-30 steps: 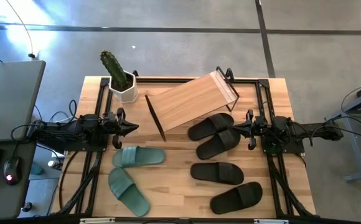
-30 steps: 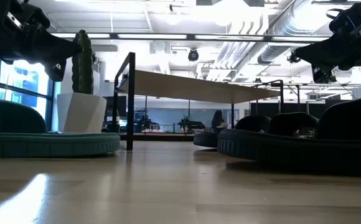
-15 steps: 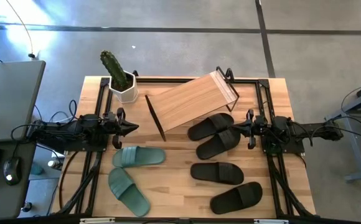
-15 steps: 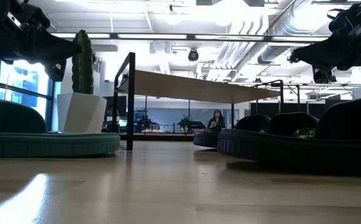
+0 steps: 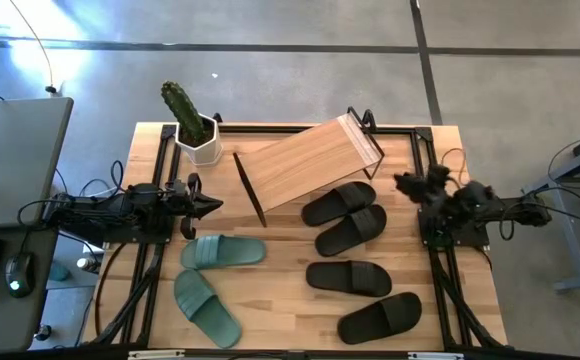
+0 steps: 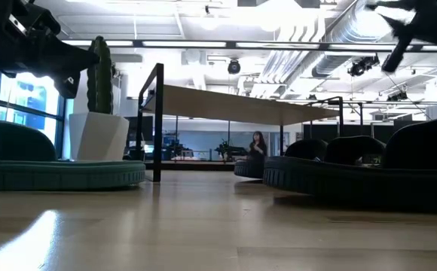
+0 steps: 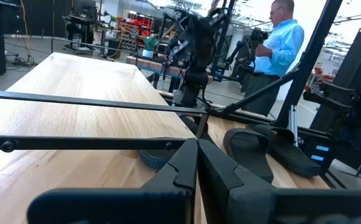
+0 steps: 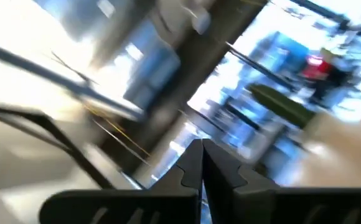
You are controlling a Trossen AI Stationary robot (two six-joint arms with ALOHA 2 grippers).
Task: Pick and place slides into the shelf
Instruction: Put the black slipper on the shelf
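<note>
With its fingers closed on nothing, the right hand (image 5: 402, 183) could clip the shelf (image 5: 305, 163) just beside it.

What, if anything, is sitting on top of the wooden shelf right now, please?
Nothing: the shelf shows a bare top board from above. Whether anything lies under that board cannot be seen, as it covers the space below.

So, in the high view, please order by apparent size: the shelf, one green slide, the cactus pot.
1. The shelf, clearly largest.
2. The green slide.
3. The white cactus pot, smallest.
</note>
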